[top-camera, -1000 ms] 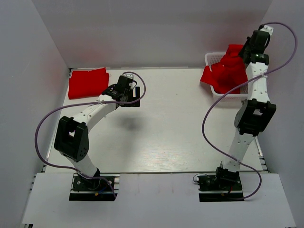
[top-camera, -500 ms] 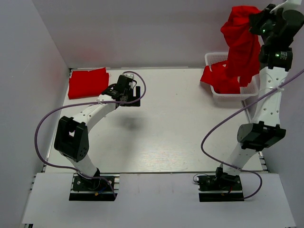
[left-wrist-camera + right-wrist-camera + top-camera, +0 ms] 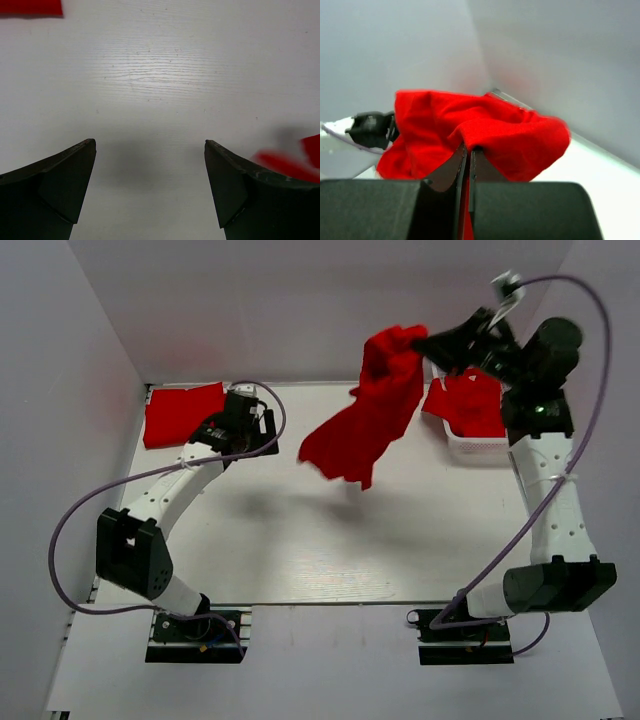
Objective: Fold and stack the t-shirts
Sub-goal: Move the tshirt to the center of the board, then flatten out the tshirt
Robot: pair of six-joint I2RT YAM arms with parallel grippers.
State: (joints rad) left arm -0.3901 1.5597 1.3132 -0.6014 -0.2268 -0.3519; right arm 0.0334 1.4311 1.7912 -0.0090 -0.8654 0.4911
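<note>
My right gripper (image 3: 430, 344) is shut on a red t-shirt (image 3: 370, 415) and holds it in the air over the back of the table, left of the basket. The shirt hangs and trails down to the left. In the right wrist view the cloth (image 3: 480, 130) bunches over my closed fingers (image 3: 490, 170). A folded red t-shirt (image 3: 180, 413) lies at the back left corner; its edge shows in the left wrist view (image 3: 30, 7). More red shirts (image 3: 470, 405) lie in the basket. My left gripper (image 3: 272, 430) is open and empty above the table, right of the folded shirt.
A white plastic mesh basket (image 3: 445, 430) stands at the back right. White walls close the table on the left, back and right. A blurred red bit of the hanging shirt (image 3: 287, 164) shows at the right in the left wrist view.
My right arm has lifted a shirt out of the basket and swung it left over the table. My left arm has shifted slightly left and back.
</note>
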